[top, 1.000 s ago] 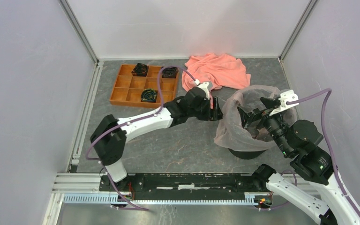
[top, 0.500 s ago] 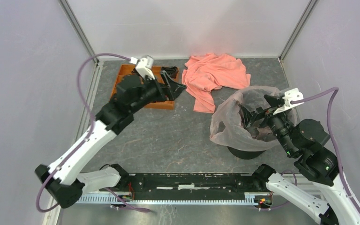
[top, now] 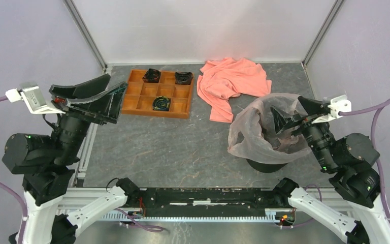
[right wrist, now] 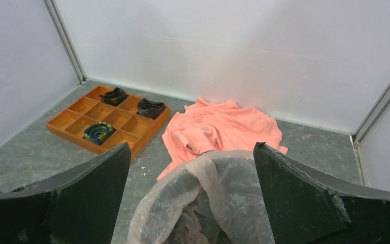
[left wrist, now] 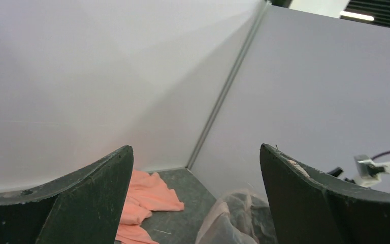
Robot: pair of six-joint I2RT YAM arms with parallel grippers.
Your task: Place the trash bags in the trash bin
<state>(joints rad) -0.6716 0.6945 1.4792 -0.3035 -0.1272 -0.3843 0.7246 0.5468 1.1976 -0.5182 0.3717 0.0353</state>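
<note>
1. Translucent pale pink film made up the trash bag (top: pixel 254 133). It sat in the trash bin (top: pixel 266 165) as a liner. Its wrinkled upper part spread over the rim and hung down the outside on the bin's 9 o'clock side. The remainder sagged into the mouth.
2. The trash bin, round and black, stood upright on the grey table (top: pixel 183 147) at about 4 o'clock in the top view. Only its base showed below the film.
3. The right gripper (top: pixel 287 107) was positioned over the bin's mouth, reaching in from the 3 o'clock side and pointing toward 10 o'clock.
   - The jaws were spread wide with nothing clamped between them.
   - In the right wrist view, the bag's open mouth lay below the gap between the fingers.
   - Contact between the fingertips and the film could not be determined.
4. The left gripper (top: pixel 114 87) was raised at 9 o'clock, by the table's left edge, well apart from the bag and the bin.
   - The jaws were spread wide and held nothing.
   - The left wrist view faced the far corner of the enclosure.
5. An orange compartment tray (top: pixel 141 104) lay at 11 o'clock. Three dark coiled items (top: pixel 161 104) occupied separate compartments, two in the far row and one in the near row.
6. A salmon-orange cloth garment (top: pixel 233 76) lay crumpled at 1 o'clock, just beside the tray's right end and near the bag.
</note>
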